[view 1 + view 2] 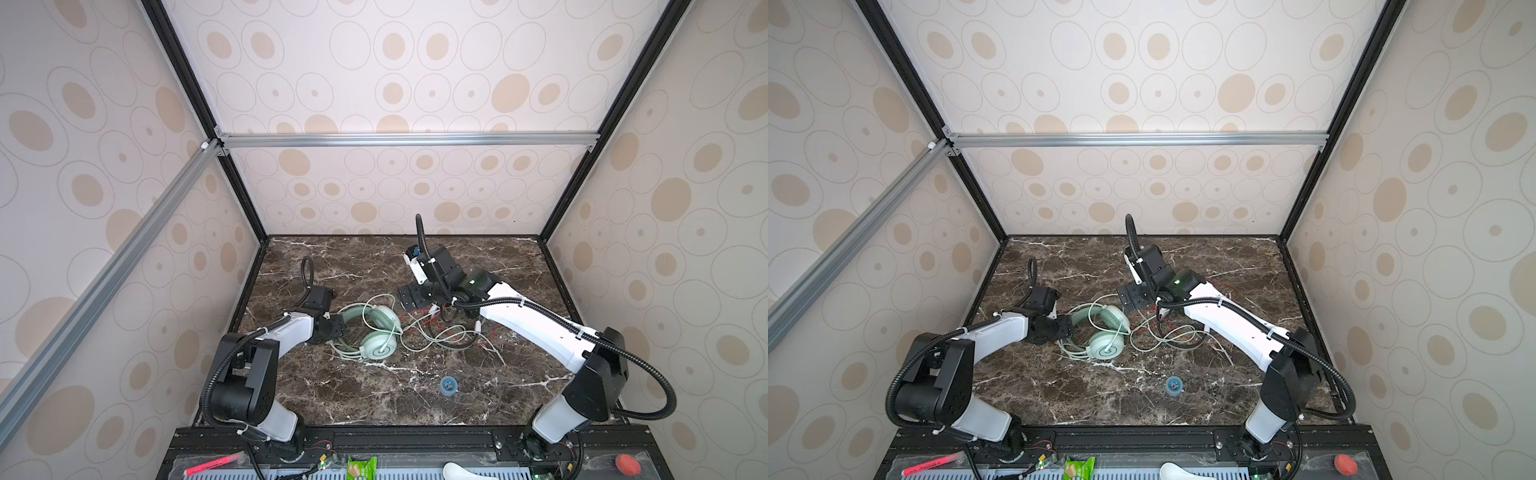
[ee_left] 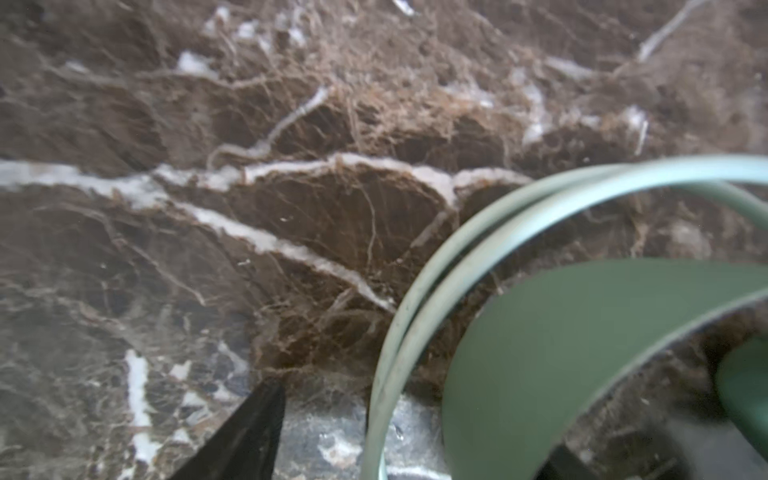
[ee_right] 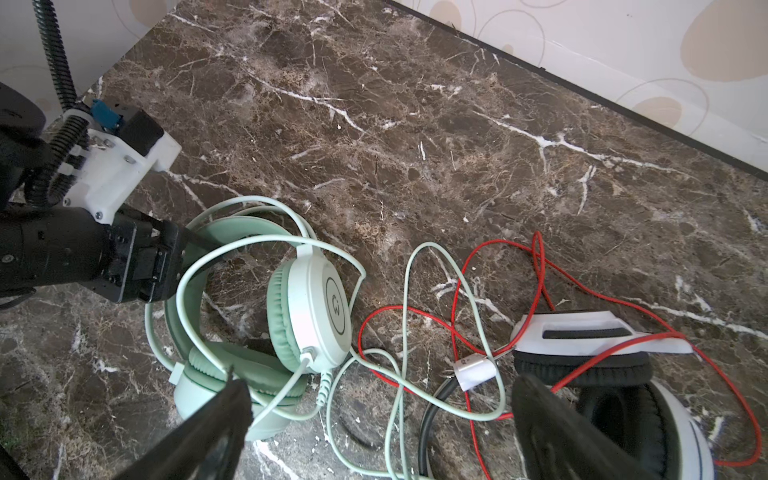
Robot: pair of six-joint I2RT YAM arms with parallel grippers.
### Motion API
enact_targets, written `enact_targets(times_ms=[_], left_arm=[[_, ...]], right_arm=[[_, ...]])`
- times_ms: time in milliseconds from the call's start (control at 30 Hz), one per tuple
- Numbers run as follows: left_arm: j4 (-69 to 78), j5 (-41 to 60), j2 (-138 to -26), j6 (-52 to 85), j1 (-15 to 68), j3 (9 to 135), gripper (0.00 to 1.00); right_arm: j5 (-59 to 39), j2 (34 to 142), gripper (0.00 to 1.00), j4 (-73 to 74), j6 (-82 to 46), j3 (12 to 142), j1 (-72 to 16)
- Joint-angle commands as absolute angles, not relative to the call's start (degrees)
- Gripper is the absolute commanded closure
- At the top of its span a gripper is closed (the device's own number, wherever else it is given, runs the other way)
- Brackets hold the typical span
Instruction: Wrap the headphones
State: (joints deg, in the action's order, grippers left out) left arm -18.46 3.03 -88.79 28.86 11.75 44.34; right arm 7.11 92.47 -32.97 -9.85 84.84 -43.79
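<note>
Marble tabletop (image 1: 374, 399) bears two headsets: mint headset (image 1: 379, 348), white-and-black headset (image 3: 582, 347).

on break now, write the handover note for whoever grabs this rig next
Left gripper: open, fingers either side of the mint green headphones' headband, not clamped.
Right gripper: open, holding nothing, above the cord tangle beside the white-and-black headset.
Both headsets lie on the marble table; mint cord and red cord are loose and crossed.
Done: nothing wrapped.
Left: untangle, wrap each cord.
</note>
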Motion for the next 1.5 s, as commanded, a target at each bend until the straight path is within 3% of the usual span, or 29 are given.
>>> enact_targets(times_ms=[0, 333, 733, 967, 1467], left_arm=[[-19.25, 0.53, -91.46, 29.0, 12.97, 45.94, 0.35], [-21.54, -5.09, -95.03, 27.69, 15.53, 47.11, 0.51], [-20.4, -7.29, -95.24, 27.16, 15.74, 47.7, 0.84], [-20.83, -9.47, -94.25, 26.07, 15.73, 49.07, 0.97], [-27.73, -13.74, -85.7, 19.13, 15.61, 60.62, 1.0]], right_arm=[[7.28, 90.4, 0.0, -32.67, -10.52, 84.14, -43.43], [7.92, 89.98, 0.0, -32.65, -10.72, 84.11, -43.23], [7.99, 89.96, 0.0, -32.23, -9.76, 84.56, -42.93], [6.68, 88.96, 0.01, -31.13, -9.5, 83.6, -42.28], [-4.91, 82.24, 0.01, -22.69, -5.68, 76.68, -39.62]])
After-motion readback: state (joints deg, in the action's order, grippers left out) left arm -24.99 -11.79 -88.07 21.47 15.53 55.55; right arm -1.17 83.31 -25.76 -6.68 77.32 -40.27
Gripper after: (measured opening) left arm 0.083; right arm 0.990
